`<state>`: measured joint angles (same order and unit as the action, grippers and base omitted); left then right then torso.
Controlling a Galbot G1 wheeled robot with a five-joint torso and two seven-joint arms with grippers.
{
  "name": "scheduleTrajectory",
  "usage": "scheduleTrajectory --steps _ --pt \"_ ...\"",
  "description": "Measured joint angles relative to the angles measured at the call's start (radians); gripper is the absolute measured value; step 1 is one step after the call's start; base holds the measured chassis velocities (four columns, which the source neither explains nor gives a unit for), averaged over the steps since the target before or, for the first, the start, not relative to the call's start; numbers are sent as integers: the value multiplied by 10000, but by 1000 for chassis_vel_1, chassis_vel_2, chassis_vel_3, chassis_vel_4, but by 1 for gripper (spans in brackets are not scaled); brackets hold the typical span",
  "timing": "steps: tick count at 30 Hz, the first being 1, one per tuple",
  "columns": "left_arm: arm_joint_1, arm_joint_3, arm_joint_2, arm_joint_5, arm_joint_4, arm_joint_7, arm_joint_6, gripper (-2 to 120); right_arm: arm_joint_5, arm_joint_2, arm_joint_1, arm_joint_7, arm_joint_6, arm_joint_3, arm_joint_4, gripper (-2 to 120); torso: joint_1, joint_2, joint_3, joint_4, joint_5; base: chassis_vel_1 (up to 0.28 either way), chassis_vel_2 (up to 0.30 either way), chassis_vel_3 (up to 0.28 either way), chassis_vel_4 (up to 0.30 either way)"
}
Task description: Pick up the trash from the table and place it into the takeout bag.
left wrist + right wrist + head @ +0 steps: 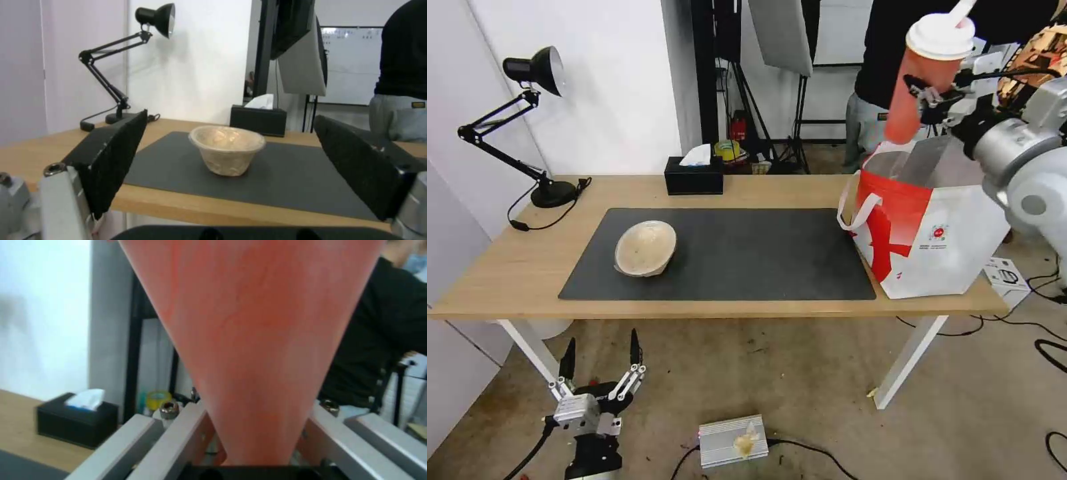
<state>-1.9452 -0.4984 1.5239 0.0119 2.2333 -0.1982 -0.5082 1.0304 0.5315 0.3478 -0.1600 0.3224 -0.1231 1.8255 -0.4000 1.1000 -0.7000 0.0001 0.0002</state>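
Holding the red cup in my right claw, I have it up in the air above the open mouth of the bag. The claw is clenched on the cup's lower half, and the cup leans a little, its white lid and straw uppermost. In the right wrist view the cup's tapering red wall sits pinched between my metal fingers. I cannot tell what is in the cup.

That bag stands upright at the right end of the bench, just off the edge of the dark mat, with one white loop handle hanging toward the mat. Its silver lining shows inside the rim; I cannot see its contents.

One beige bowl rests on the left part of the mat, mouth up. From the left wrist it stands upright and I cannot make out anything inside it.

My left claw hangs low in front of the bench's near edge, over the floor, released, its two black pads spread wide with the bowl showing between them farther off.

At the bench's back edge sits a black tissue box with a white tissue poking from its top, and a black desk lamp stands at the left rear corner.
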Motion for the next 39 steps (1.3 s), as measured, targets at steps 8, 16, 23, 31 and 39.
scheduleTrajectory --steps 8,16,23,31,39 --pt "90 23 23 29 -58 1 1 100 -664 12 94 -86 -9 22 -514 5 1 0 0 0 -2 0 0 0 0" --pt "40 -6 25 31 6 1 -2 100 -3203 109 250 1382 -515 104 -1754 5 0 0 0 -1 -1 0 0 0 0" --pt "-36 -42 25 32 19 0 -73 100 -4174 135 239 2747 -811 192 -2546 4 1 0 0 -1 -1 0 0 0 0" --pt "-156 -66 44 16 105 -1 -212 100 -5486 36 -777 6849 -1331 507 -4203 4 0 0 0 -1 -1 0 0 0 0" --pt "-190 -59 53 8 164 -3 -243 100 -6264 -58 -1545 9468 -2540 738 -5375 4 0 0 0 -2 -2 0 0 0 0"
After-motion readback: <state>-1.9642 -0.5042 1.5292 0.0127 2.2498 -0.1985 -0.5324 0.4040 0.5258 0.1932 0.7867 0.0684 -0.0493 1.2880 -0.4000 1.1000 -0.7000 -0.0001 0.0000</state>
